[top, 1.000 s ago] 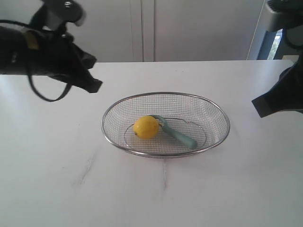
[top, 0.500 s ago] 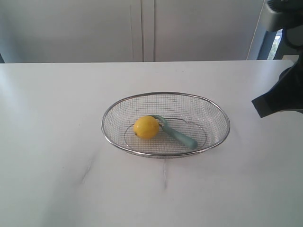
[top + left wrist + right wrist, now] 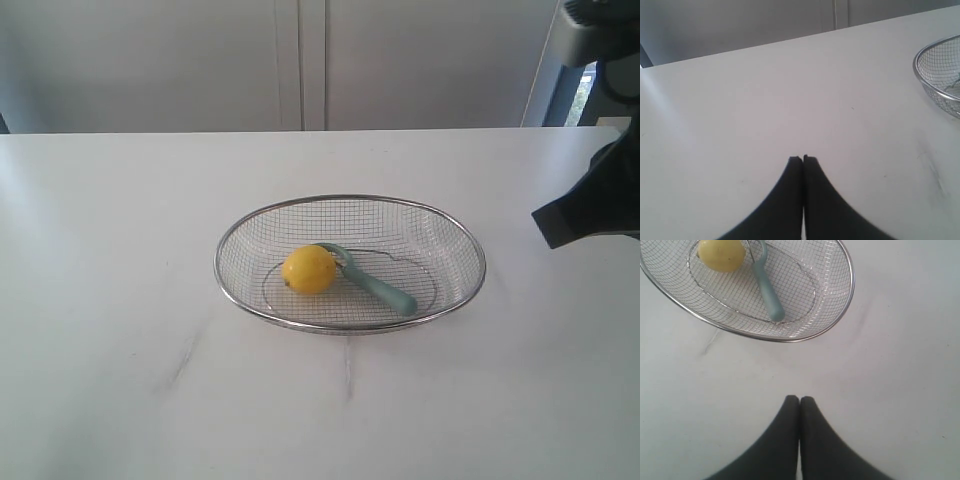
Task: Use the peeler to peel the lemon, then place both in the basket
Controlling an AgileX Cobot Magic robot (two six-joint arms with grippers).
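The yellow lemon (image 3: 308,269) lies inside the wire mesh basket (image 3: 452,232) at the table's middle, left of centre in it. The teal-handled peeler (image 3: 380,288) lies beside it in the basket, its head touching the lemon. The right wrist view shows the same lemon (image 3: 721,254), peeler (image 3: 767,292) and basket (image 3: 842,315). My right gripper (image 3: 800,399) is shut and empty above bare table, apart from the basket. My left gripper (image 3: 803,158) is shut and empty over bare table, with the basket's rim (image 3: 918,75) far off. In the exterior view only the right arm (image 3: 592,205) shows.
The white table (image 3: 120,300) surrounds the basket on all sides. Pale cabinet doors (image 3: 300,60) stand behind the table. Faint scuff marks (image 3: 185,355) lie on the table in front of the basket.
The left arm, in the exterior view's upper left a second ago, has left that view. The lemon, peeler, basket and right arm have not moved.
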